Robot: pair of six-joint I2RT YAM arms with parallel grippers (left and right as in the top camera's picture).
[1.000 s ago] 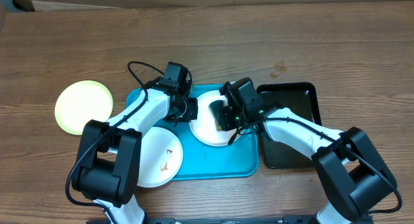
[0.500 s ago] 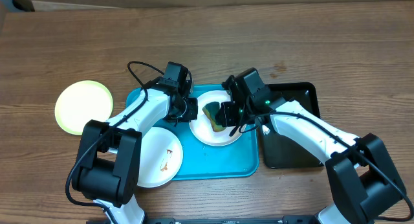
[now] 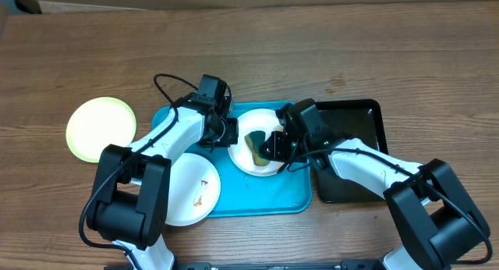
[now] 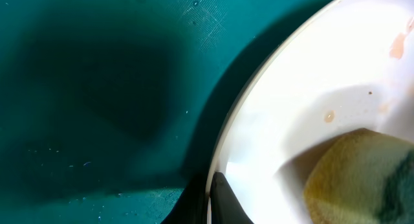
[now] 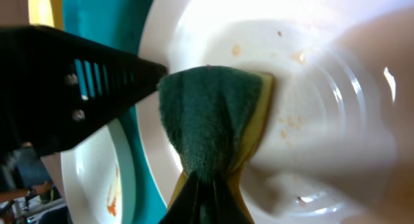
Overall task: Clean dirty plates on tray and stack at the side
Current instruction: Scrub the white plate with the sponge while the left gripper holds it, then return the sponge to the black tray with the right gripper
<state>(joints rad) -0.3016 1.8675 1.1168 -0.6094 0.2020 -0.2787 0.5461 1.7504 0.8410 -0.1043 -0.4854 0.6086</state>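
A white plate [image 3: 253, 162] sits on the turquoise tray [image 3: 257, 198], right of centre. My left gripper [image 3: 231, 133] is shut on its left rim [image 4: 223, 156]. My right gripper [image 3: 269, 147] is shut on the green-yellow sponge [image 3: 254, 140] and presses it on this plate [image 5: 310, 68], which has small brown specks. The sponge [image 5: 217, 117] is in the middle of the right wrist view and shows in the left wrist view [image 4: 359, 175]. A second white plate [image 3: 191, 190] with a brown smear lies at the tray's front left. A pale yellow-green plate [image 3: 100, 128] lies on the table, left of the tray.
A glossy black tray [image 3: 355, 118] lies right of the turquoise tray, under my right arm. The wooden table [image 3: 93, 51] extends all round. A cardboard edge runs along the far side.
My right gripper has drawn back toward the near side and slid the sponge across the plate, baring more of the plate's far side. My left gripper has held still on the rim.
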